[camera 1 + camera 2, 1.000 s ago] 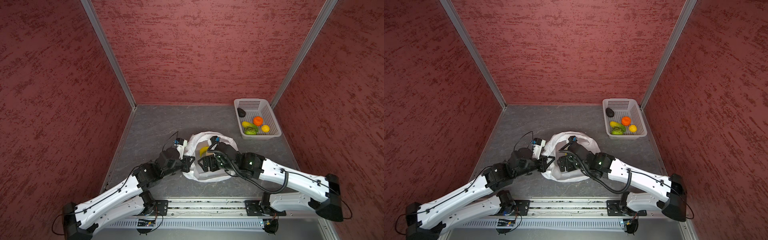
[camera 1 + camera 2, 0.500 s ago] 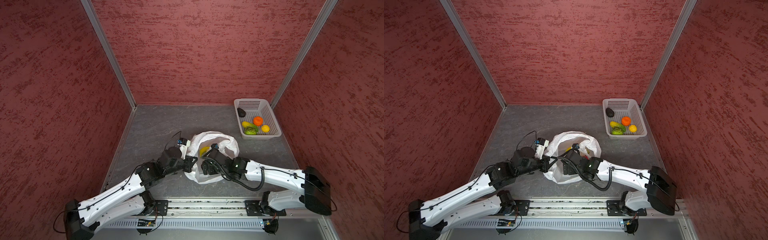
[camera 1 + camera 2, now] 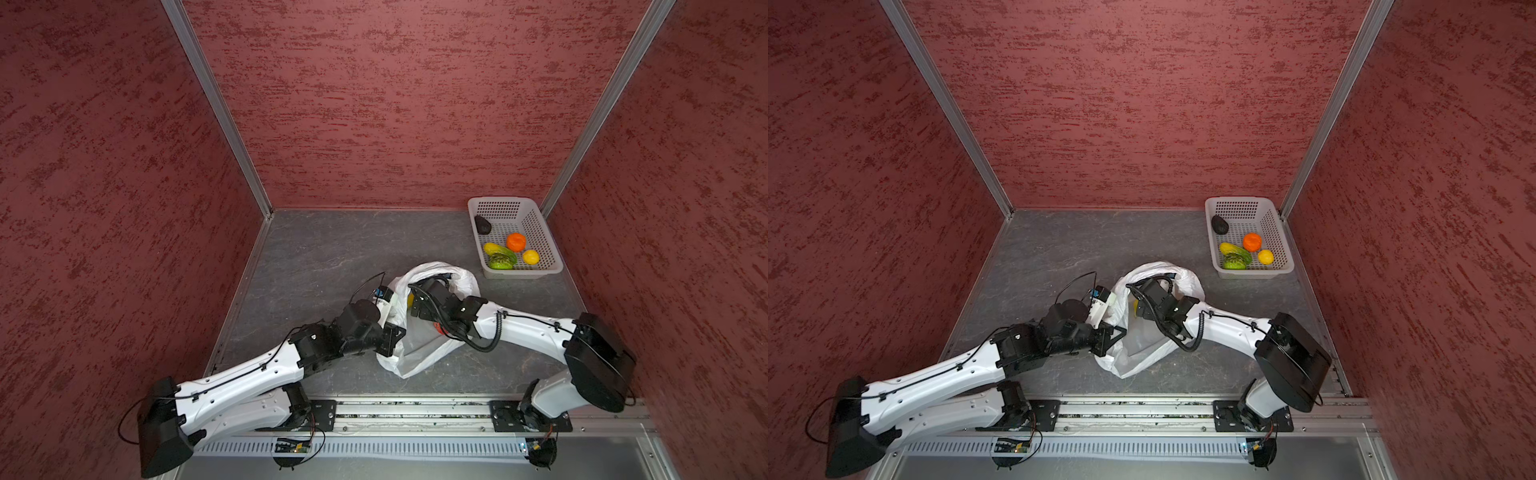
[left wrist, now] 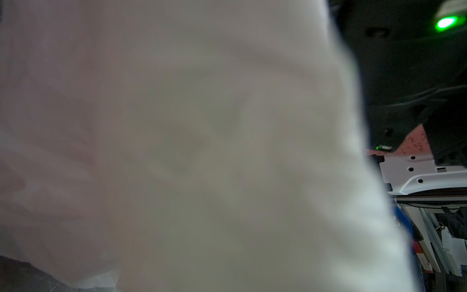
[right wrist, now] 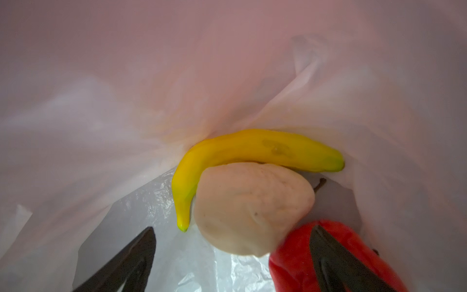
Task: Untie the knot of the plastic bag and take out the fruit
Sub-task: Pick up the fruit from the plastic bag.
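The plastic bag point(image 3: 415, 349) point(image 3: 1142, 349) lies crumpled mid-floor, its mouth open. My left gripper point(image 3: 390, 332) is shut on the bag's left edge, and blurred film point(image 4: 177, 151) covers most of the left wrist view. My right gripper point(image 5: 232, 228) is open inside the bag. In front of it lie three of the fruit: a yellow banana point(image 5: 252, 149), a whitish piece point(image 5: 252, 207) and a red piece point(image 5: 290, 260) under one finger point(image 5: 328, 252). A sliver of the banana point(image 3: 410, 300) shows from above. The knot is out of view.
A white perforated basket point(image 3: 552, 266) point(image 3: 1285, 266) stands at the back right corner with several fruit in it: dark point(image 3: 483, 224), orange point(image 3: 516, 242), yellow point(image 3: 530, 257) and green point(image 3: 500, 262). Red walls close three sides. A metal rail point(image 3: 415, 411) runs along the front.
My right gripper has pushed farther into the bag, away from the rail, with its elbow swung back and up. The bag's top has bulged toward the basket. The left arm moved a little right and toward the rail.
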